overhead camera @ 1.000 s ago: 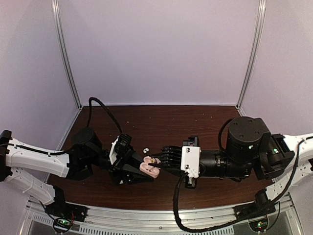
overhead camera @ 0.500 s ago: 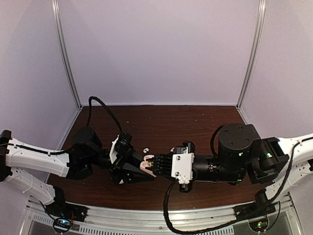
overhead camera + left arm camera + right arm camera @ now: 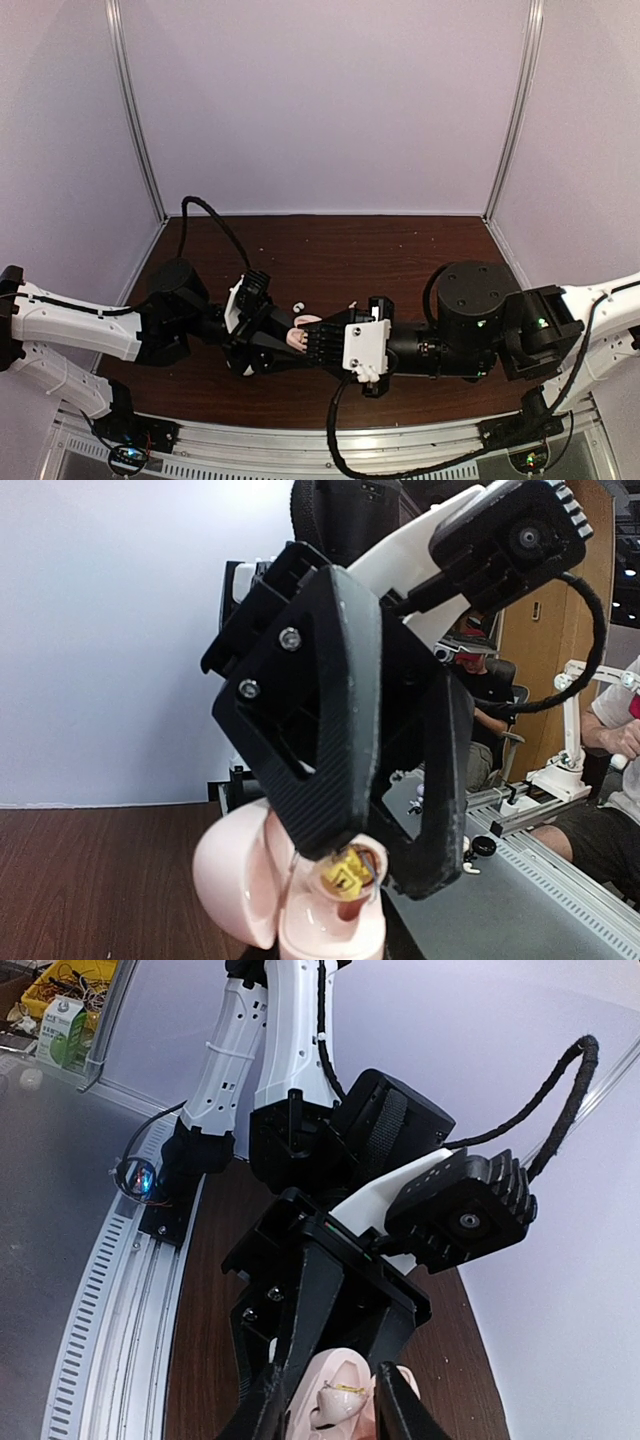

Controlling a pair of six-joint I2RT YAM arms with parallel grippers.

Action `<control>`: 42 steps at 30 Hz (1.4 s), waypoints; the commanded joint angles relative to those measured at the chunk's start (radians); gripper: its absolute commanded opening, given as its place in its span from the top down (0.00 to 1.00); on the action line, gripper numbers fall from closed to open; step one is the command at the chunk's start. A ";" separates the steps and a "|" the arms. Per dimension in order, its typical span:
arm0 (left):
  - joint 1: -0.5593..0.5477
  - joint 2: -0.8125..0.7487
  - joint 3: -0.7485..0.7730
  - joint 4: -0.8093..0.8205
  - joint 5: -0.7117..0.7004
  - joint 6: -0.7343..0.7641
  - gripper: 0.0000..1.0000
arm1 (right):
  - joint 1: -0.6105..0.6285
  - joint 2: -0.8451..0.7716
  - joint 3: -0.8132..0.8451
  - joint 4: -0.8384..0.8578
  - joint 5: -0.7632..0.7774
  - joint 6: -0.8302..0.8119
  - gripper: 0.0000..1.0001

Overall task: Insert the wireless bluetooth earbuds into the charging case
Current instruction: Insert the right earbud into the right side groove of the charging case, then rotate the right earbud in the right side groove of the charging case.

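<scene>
Pink open case point(image 3: 295, 338) sat clamped in my left gripper point(image 3: 278, 342). My right gripper point(image 3: 335, 1407) had released an earbud point(image 3: 333, 1397) in its well. I judged slow, straight seating best. Second earbud point(image 3: 297, 305) lay at its twelve o'clock.

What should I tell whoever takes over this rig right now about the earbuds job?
Left end effector: shut on the open pink charging case.
Right end effector: open around one earbud, released in the case's well.
Done: first earbud picked up, now at the case.
Left: back away, press it home if needed, then fetch the small white piece on the table, probably the second earbud.
</scene>
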 commanded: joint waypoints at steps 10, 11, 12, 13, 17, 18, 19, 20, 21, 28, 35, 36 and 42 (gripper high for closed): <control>0.016 -0.017 0.023 -0.023 -0.066 0.042 1.00 | 0.004 -0.028 0.002 -0.011 0.005 0.027 0.55; 0.018 -0.021 0.020 -0.030 -0.087 0.052 1.00 | 0.005 -0.032 0.005 -0.011 0.003 0.029 0.53; 0.018 -0.025 0.017 -0.037 -0.104 0.064 1.00 | 0.005 -0.036 0.008 -0.011 0.002 0.033 0.50; 0.019 -0.029 0.015 -0.046 -0.121 0.076 1.00 | 0.005 -0.038 0.011 -0.008 0.001 0.038 0.48; 0.020 -0.047 0.008 -0.079 -0.195 0.120 1.00 | 0.005 -0.060 0.018 0.020 0.015 0.072 0.37; 0.020 -0.053 0.000 -0.077 -0.215 0.126 1.00 | 0.004 -0.069 0.013 0.036 0.032 0.086 0.32; 0.020 -0.059 -0.005 -0.078 -0.235 0.130 1.00 | 0.003 -0.082 0.008 0.053 0.054 0.104 0.29; 0.022 -0.064 -0.010 -0.075 -0.249 0.132 1.00 | 0.002 -0.092 0.001 0.068 0.076 0.121 0.24; 0.025 -0.068 -0.014 -0.072 -0.258 0.133 1.00 | -0.004 -0.102 -0.007 0.085 0.100 0.146 0.21; 0.031 -0.076 -0.018 -0.090 -0.300 0.158 1.00 | -0.124 -0.149 -0.040 0.097 0.088 0.384 0.01; 0.030 -0.080 -0.016 -0.111 -0.359 0.191 1.00 | -0.225 -0.108 -0.025 0.064 0.008 0.542 0.00; 0.030 -0.080 -0.017 -0.114 -0.366 0.194 1.00 | -0.225 -0.098 -0.019 0.060 0.004 0.560 0.00; 0.030 -0.080 -0.021 -0.120 -0.384 0.211 1.00 | -0.225 -0.042 0.014 0.037 -0.027 0.570 0.00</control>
